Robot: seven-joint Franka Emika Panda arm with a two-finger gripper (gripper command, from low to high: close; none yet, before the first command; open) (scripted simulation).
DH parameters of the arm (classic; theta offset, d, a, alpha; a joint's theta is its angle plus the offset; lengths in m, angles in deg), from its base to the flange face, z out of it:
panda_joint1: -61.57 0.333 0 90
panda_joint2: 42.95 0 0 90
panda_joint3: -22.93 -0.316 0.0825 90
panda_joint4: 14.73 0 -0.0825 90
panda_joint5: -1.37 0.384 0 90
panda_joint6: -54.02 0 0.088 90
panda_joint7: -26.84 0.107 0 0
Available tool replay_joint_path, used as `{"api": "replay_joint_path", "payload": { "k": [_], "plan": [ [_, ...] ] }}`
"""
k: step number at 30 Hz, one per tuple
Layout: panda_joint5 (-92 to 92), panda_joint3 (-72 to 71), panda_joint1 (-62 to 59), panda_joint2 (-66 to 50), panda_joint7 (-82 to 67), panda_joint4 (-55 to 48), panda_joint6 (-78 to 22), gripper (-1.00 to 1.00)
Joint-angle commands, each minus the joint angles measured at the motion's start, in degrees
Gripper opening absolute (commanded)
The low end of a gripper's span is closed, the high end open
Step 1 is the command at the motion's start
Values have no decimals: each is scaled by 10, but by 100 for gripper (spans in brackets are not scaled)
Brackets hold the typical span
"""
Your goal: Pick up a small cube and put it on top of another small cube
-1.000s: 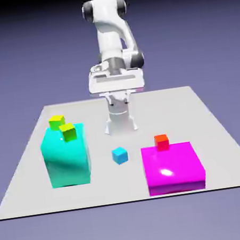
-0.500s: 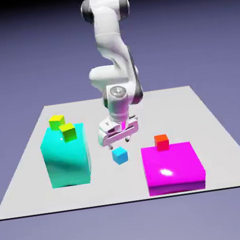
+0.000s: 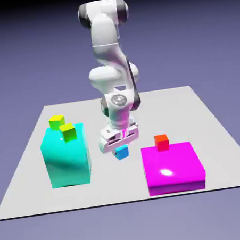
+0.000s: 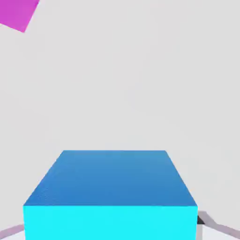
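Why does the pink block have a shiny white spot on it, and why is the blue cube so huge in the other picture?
In the exterior view, the white spot on the magenta block is glare from the light, and the cyan block has a fainter sheen; in the hand view, the small blue cube looks huge because the camera is right up close, and it hides the fingers.

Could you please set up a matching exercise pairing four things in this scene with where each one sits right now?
Things:
1. small bright blue cube
2. small red-orange cube
3. yellow-green cube
4. big cyan block

Places:
A. on top of the big magenta block
B. between the fingers of the shut gripper
C. on the table, toward the exterior view's left
D. on top of the big cyan block

Pairs: 1-B, 2-A, 3-D, 4-C
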Motion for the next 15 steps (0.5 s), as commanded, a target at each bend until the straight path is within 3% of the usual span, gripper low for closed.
{"api": "replay_joint_path", "payload": {
  "k": [1,5,15],
  "plan": [
    [20,-15,-9,21,-14,3,-17,-100],
    [40,-31,-15,81,-20,-23,-55,-100],
    [-26,176,96,146,-205,-230,-299,-100]
  ]
}}
